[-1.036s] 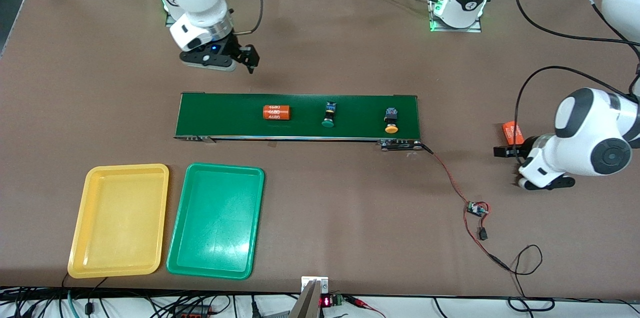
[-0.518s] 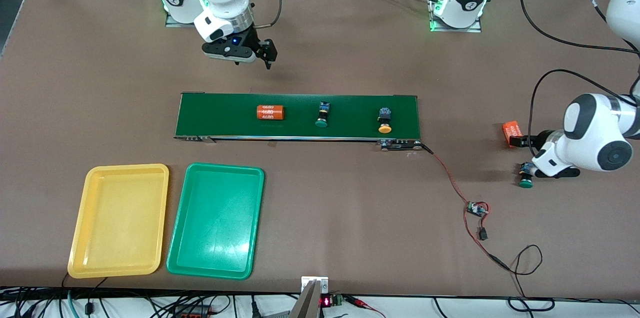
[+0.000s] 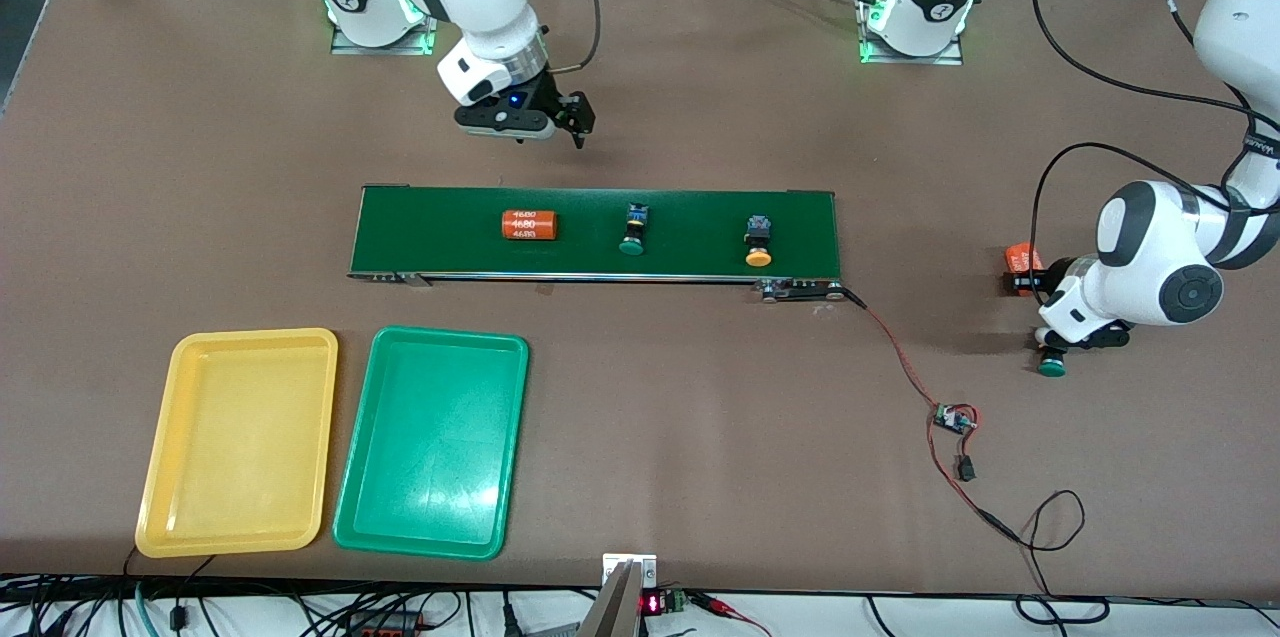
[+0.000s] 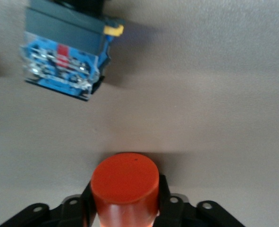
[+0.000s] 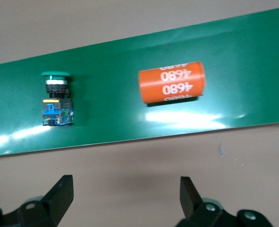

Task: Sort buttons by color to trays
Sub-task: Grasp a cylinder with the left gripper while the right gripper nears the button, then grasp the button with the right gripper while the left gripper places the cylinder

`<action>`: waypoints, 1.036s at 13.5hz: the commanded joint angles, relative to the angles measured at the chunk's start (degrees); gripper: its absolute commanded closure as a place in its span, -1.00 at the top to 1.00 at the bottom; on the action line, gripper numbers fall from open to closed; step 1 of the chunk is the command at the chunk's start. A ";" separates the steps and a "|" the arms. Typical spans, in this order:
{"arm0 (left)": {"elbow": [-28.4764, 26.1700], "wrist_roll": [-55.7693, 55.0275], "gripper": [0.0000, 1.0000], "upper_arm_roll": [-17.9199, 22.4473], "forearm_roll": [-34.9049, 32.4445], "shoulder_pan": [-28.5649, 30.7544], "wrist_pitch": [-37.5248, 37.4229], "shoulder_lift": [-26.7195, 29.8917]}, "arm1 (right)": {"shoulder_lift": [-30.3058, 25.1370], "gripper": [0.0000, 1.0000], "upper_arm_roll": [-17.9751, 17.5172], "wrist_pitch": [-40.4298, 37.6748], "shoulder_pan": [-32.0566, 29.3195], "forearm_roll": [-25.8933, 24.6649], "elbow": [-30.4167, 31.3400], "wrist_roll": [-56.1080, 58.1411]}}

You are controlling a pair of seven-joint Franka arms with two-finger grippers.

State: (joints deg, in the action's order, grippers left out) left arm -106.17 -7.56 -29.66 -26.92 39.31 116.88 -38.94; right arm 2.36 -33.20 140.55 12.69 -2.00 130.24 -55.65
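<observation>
Two buttons ride the dark-green belt: a green-capped one (image 3: 632,229) (image 5: 56,99) and a yellow-orange-capped one (image 3: 757,242). A third, green-capped button (image 3: 1050,362) (image 4: 63,56) lies on the table at the left arm's end. Beside it my left gripper (image 3: 1025,277) (image 4: 125,198) is shut on an orange cylinder (image 3: 1020,259) (image 4: 125,182), low at the table. My right gripper (image 3: 575,122) (image 5: 126,189) hangs open and empty over bare table between its base and the belt. The yellow tray (image 3: 240,437) and the green tray (image 3: 430,437) lie empty side by side, nearer the camera than the belt.
The conveyor belt (image 3: 700,212) also carries an orange cylinder printed 4680 (image 3: 528,224) (image 5: 172,87). A red-and-black wire runs from the belt's corner to a small circuit board (image 3: 955,419).
My left gripper has closed on the orange cylinder. My right arm has swung toward the left arm's end. The belt's things have drifted toward the right arm's end.
</observation>
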 commanded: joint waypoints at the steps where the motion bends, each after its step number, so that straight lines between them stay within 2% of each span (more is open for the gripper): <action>1: -0.53 1.14 -0.58 -1.44 0.55 -0.11 -2.53 3.43 | 4.93 1.00 0.07 -0.54 0.58 -4.93 -4.80 -2.53; 3: 0.52 1.05 -0.56 -5.39 0.56 -0.11 -4.37 5.09 | 6.95 1.00 0.76 -2.72 1.81 -7.04 -6.91 -2.54; 5: 1.93 2.01 -0.54 -10.83 0.56 -0.19 -8.49 6.33 | 9.67 1.00 3.57 -7.64 4.61 -9.59 -11.65 -2.80; 7: 2.29 7.52 -0.55 -16.28 0.47 -0.81 -10.10 6.33 | 12.83 1.00 6.03 -9.07 8.13 -9.95 -15.44 -6.38; 10: 2.37 20.62 -0.57 -19.28 1.60 -4.15 -9.22 5.98 | 15.22 1.00 7.27 -8.89 9.64 -12.32 -17.56 -9.04; 14: 2.11 30.21 -0.57 -24.47 4.33 -6.87 -8.43 5.81 | 17.15 1.00 7.36 -8.54 9.90 -14.17 -17.65 -9.91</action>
State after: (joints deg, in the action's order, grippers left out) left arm -103.98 16.38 -52.14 -23.63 32.85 108.14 -33.26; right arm 18.11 -26.32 133.06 21.73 -14.08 114.10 -63.31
